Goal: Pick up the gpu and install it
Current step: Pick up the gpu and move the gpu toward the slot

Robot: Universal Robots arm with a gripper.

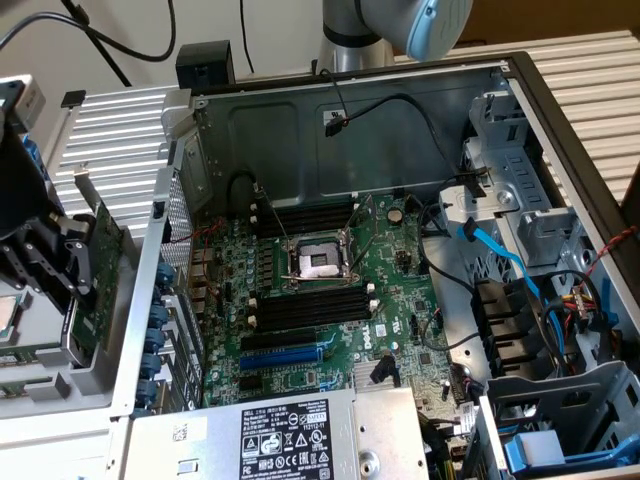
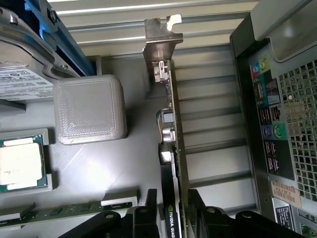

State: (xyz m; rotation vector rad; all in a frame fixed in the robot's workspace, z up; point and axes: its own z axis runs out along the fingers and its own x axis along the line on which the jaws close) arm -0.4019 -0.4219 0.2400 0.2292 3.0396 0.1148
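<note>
One gripper (image 1: 75,262) works at the far edge of the exterior view's left, outside the open computer case (image 1: 520,90). Its black body comes in from that left edge, and its fingers are open around the gpu (image 1: 100,275), which stands on edge, a thin green card with a silver bracket rising at its top. Card and gripper sit over a grey tray (image 1: 70,385), just beside the perforated rear wall of the case. A processor chip (image 1: 8,315) lies in the tray near the gripper. Inside the case the large green motherboard (image 1: 330,300) lies flat with its bare CPU socket (image 1: 318,263) between rows of black memory slots (image 1: 305,218). The arm's grey and blue joint (image 1: 400,25) shows at the top, behind the case.

From the wrist view, the two black fingers (image 2: 148,218) stand open on either side of the gpu (image 2: 174,163), seen edge-on, with its silver end bracket (image 2: 161,44) at the far end. A pale grey block (image 2: 90,109) stands apart from the card on the tray, the processor chip (image 2: 20,163) lies in its recess, and a green strip of board (image 2: 64,212) lies nearby. The case's rear port panel (image 2: 267,124) runs alongside the card, apart from it.
</note>
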